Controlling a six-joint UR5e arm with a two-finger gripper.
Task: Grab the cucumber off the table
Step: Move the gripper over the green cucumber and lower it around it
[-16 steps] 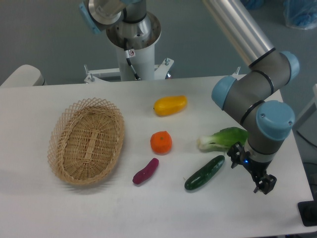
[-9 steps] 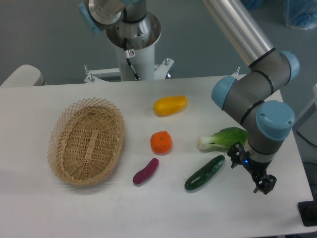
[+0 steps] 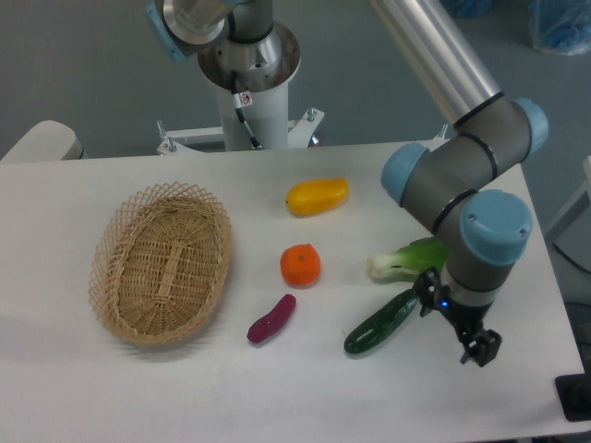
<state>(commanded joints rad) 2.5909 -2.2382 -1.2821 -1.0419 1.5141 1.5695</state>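
Observation:
The cucumber (image 3: 379, 324) is dark green and glossy. It lies slanted on the white table (image 3: 277, 388), right of centre, and its upper right end touches the edge of my wrist in the image. My gripper (image 3: 480, 350) hangs low over the table to the right of the cucumber. Its black fingers point down and to the right, wide apart, and hold nothing. The arm's grey and blue wrist joint (image 3: 489, 240) rises above it.
A light green leafy vegetable (image 3: 411, 257) lies just above the cucumber, partly behind the arm. A purple piece (image 3: 271, 318), an orange (image 3: 300, 264) and a yellow fruit (image 3: 317, 196) sit toward the middle. A wicker basket (image 3: 162, 260) stands on the left.
The arm's wrist and gripper have shifted left and a little down, closer to the cucumber's right end. The objects on the table have not moved.

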